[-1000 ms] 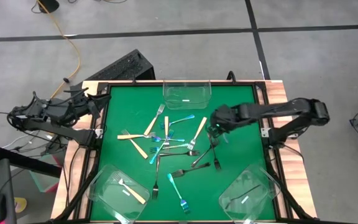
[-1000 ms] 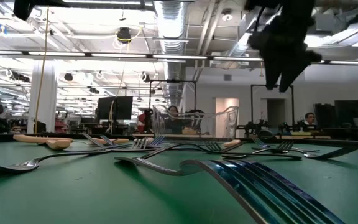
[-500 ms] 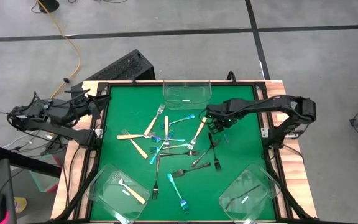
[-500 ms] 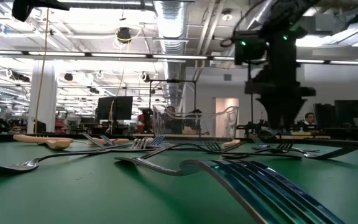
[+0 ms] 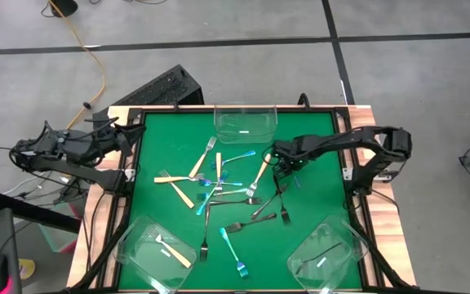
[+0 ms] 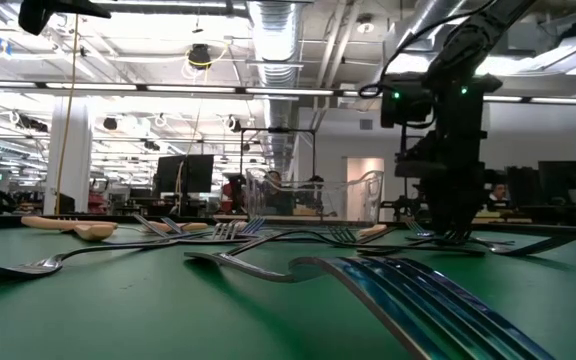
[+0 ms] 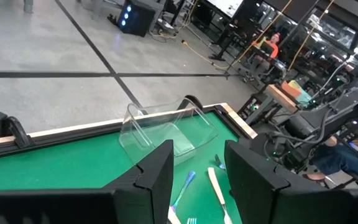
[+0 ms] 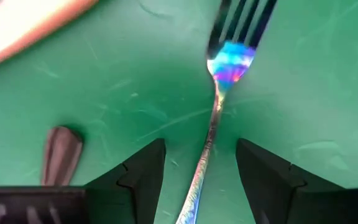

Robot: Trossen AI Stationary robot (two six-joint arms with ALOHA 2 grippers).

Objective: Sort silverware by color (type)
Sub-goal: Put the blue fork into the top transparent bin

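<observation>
A: The right claw [image 5: 282, 170] is down low over the green table [image 5: 317, 212], right of the middle, fingers spread either side of a thin fork [image 8: 213, 124] lying flat. Nothing is gripped yet.

B: Which kind is it?

A: Slim metal, shiny, with a rainbow glint at the neck in the wrist view. I'd call it one of the rainbow-blue ones, though I can't be sure. A tan handle [image 8: 30, 28] lies near it on one side and the rounded end of a grey handle [image 8: 59, 154] sits just beside one finger.

B: So what matters here?

A: I'd say keeping the stem centred between the fingers, going down until the tips touch the mat, then closing square across the stem so it doesn't roll or skid. And leaving that grey handle alone.

B: And the rest?

A: The other forks [image 5: 210, 184] lie scattered and crossing around the table's middle. One clear tub [image 5: 245, 122] sits at the far edge, another [image 5: 155, 253] at the near left corner with a tan fork in it, a third [image 5: 325, 255] at the near right corner with a dark one. The left claw [image 5: 133, 131] waits open off the far left corner.
</observation>
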